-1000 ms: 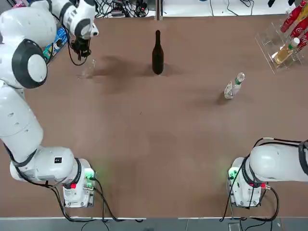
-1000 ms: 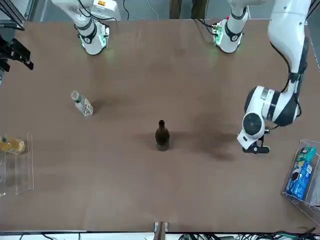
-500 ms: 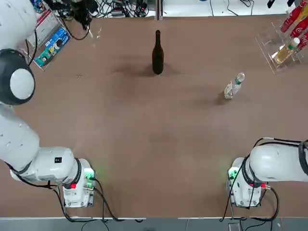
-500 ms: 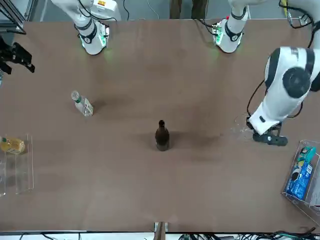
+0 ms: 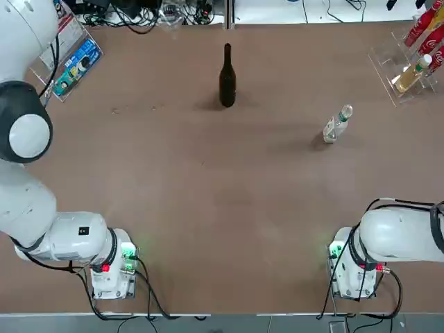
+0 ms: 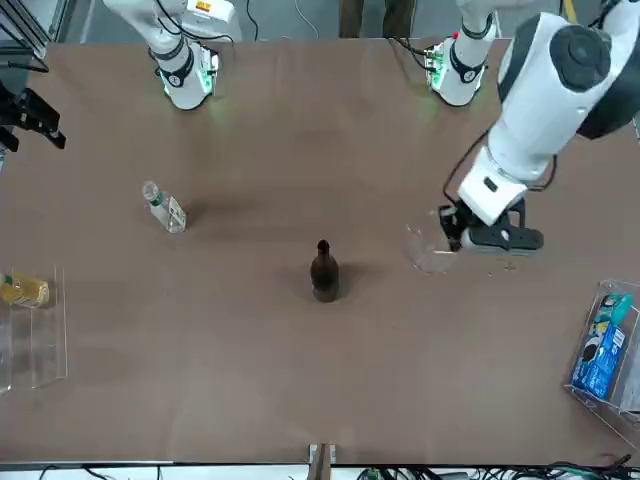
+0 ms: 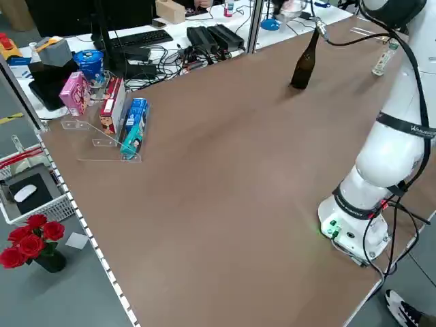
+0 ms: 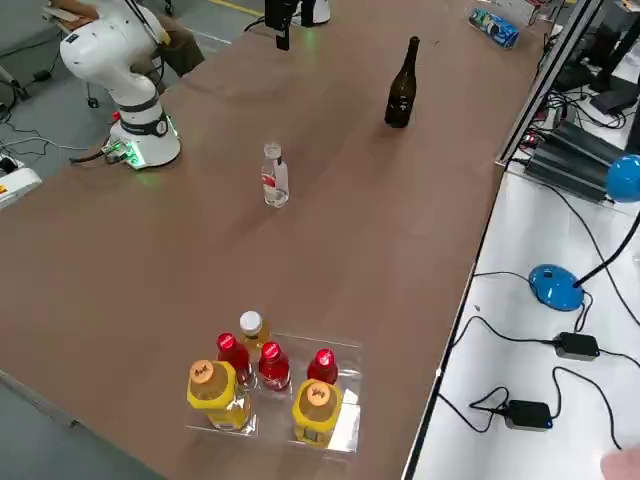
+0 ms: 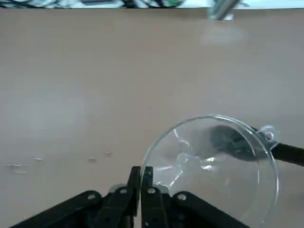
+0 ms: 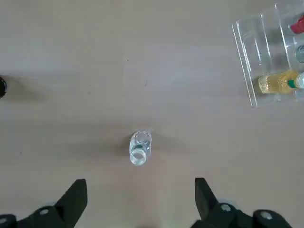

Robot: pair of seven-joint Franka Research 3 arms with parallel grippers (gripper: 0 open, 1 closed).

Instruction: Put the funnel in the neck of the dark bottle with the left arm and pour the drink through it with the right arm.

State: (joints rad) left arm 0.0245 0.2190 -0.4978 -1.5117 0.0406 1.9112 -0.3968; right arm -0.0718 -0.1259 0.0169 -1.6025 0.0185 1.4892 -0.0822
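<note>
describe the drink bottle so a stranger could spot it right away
On the brown table, look to the robot's right of the tall dark bottle. The drink stands alone there: small, clear plastic, pale cap, unlike the red and yellowish bottles in the clear rack.

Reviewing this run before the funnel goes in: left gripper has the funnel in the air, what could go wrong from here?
1. The left gripper pinches the small transparent funnel only at its rim, fingers nearly together; it could tilt or slip in transit.
2. The tall dark glass bottle stands free and slim on the brown table; an off-centre spout could knock it over.
3. The right gripper hangs open above the small clear plastic drink bottle, which is also light and easily toppled.
</note>
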